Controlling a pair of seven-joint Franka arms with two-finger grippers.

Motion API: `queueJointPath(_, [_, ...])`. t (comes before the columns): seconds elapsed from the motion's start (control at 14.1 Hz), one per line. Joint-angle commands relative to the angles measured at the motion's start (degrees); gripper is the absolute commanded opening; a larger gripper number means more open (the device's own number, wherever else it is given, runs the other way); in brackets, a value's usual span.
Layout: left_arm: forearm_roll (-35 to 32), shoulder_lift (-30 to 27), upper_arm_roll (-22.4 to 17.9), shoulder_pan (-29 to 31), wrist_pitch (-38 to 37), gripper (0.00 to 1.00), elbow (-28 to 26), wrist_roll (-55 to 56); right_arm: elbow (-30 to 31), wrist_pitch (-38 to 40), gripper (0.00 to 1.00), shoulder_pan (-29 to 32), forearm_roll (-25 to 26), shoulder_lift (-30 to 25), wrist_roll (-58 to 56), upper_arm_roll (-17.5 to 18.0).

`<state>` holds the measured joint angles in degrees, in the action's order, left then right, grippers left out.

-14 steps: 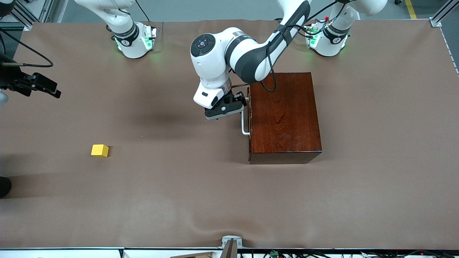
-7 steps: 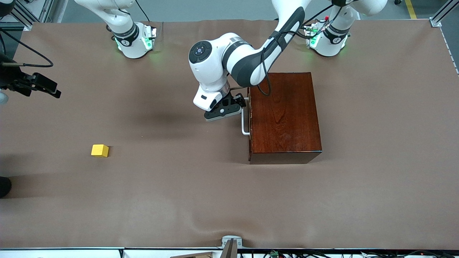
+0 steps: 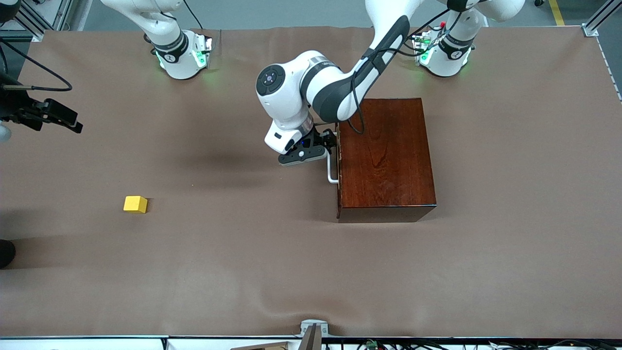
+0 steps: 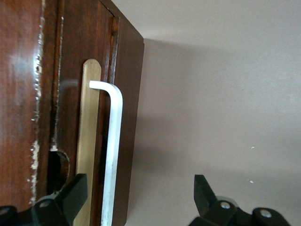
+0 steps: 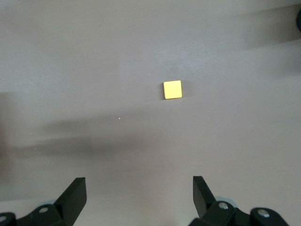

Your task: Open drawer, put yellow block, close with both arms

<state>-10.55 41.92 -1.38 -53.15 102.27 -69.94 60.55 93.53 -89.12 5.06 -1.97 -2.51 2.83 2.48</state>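
The left end effector (image 4: pixel 141 200) stands wide around the white U-shaped bar handle (image 4: pixel 113 155) of the shut dark reddish-brown drawer (image 3: pixel 338 165); it should centre, close firmly, then pull straight. The right end effector (image 5: pixel 139 200) waits wide above the brown surface (image 3: pixel 243 253) near the small yellow block (image 3: pixel 135 204).

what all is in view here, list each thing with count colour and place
wooden box: one, glossy reddish-brown, on the table toward the left arm's end
drawer: one, dark reddish-brown front, shut in the box
handle: one, white bar, on the drawer front
yellow block: one, yellow, on the table toward the right arm's end, apart from the box
table: one, brown cover
left gripper: one, black, open, at the handle with the bar between its fingers
right gripper: one, black, open, up in the air over bare table, waiting
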Motion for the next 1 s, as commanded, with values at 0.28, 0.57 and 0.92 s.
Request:
queueJointPath(0.28, [0.53,1.94,-0.02,0.06,-1.72,1.0,0.77,-2.8,0.34,0.18,1.0,-0.31,0.57,-0.91,0.07,-0.11])
queueJointPath(0.57, [0.44,2.99,-0.02,0.06,-2.07,1.0,0.77,-3.07,0.34,0.26,1.0,-0.31,0.57,-0.91,0.07,-0.02])
queueJointPath(0.92, [0.36,4.39,-0.02,-0.03,-1.99,1.0,0.85,-2.98,0.34,0.26,1.0,-0.31,0.57,-0.91,0.07,-0.02])
